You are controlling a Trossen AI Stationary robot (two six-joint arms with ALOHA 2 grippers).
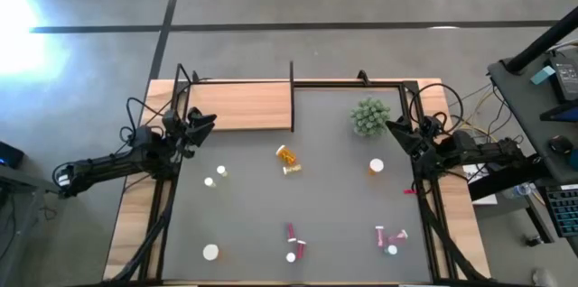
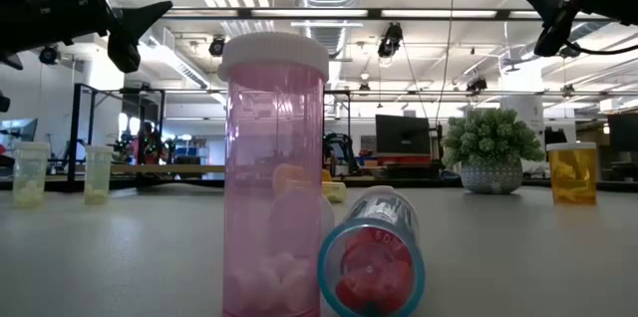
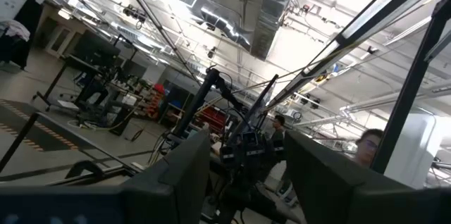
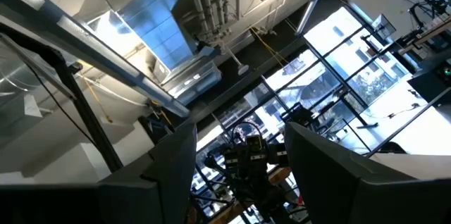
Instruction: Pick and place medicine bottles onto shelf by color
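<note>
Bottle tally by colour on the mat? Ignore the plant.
Orange bottles: 2
Yellowish bottles: 3
White bottle: 1
Pink-red bottles: about 5; the right-hand cluster is hard to separate
Total: about 11

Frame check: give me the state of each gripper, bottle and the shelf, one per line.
Left gripper: open, empty, raised by the shelf.
Right gripper: open, empty, raised near the plant.
Shelf: bare, no bottles on it.
Orange bottle: lying on its side, mid-mat.
Orange bottle by right arm: upright.
Tall pink bottle: upright, capped.
Red bottle: lying on its side, beside the pink one.
</note>
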